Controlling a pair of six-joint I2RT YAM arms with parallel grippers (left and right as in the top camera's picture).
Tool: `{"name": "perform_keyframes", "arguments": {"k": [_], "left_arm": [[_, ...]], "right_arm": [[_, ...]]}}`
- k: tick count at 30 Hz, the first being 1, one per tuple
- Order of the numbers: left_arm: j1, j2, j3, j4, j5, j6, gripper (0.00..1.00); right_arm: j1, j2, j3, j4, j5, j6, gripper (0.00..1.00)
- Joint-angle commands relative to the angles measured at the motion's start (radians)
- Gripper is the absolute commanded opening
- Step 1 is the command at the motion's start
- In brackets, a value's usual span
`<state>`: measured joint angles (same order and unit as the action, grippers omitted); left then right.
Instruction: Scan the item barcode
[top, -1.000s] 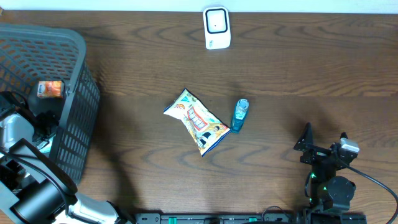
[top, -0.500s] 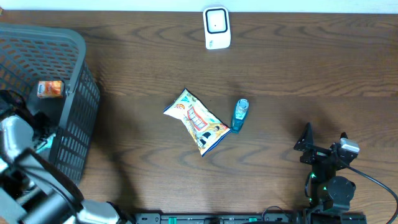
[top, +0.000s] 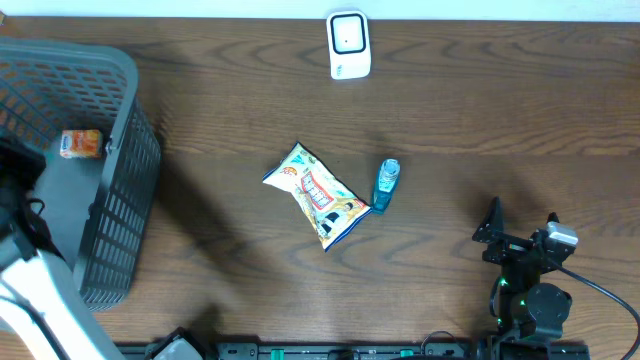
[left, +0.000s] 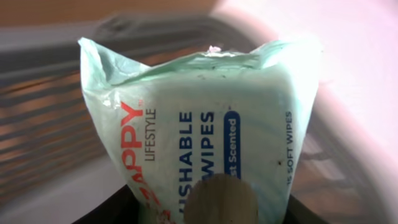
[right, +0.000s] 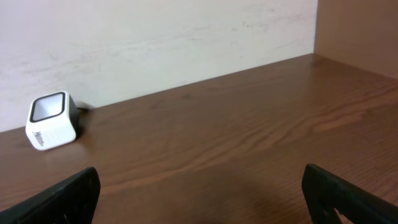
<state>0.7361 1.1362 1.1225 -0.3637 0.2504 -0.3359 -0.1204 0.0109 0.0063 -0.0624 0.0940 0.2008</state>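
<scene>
Dark wood table: wipes pack in the left gripper, well left of the scanner.

Overhead, the scanner stands at the table's back edge. The basket lies far left of it and forward, under the left arm; the right gripper is right of it. Left wrist: the left gripper looks clamped on the lower end of the pale green wipes pack, which stands upright with no barcode showing. Right wrist: fingers spread wide, holding nothing.
</scene>
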Motion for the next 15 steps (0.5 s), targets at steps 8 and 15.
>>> {"name": "perform_keyframes", "arguments": {"k": [8,15], "left_arm": [[-0.313,-0.195,0.027,0.097,0.562,-0.237,0.52],[-0.702,-0.159,0.027,0.097,0.485,-0.184,0.52]], "right_arm": [[-0.005,-0.005,-0.001,-0.003,0.002,-0.008,0.99],[-0.005,-0.005,-0.001,-0.003,0.002,-0.007,0.99]]}}
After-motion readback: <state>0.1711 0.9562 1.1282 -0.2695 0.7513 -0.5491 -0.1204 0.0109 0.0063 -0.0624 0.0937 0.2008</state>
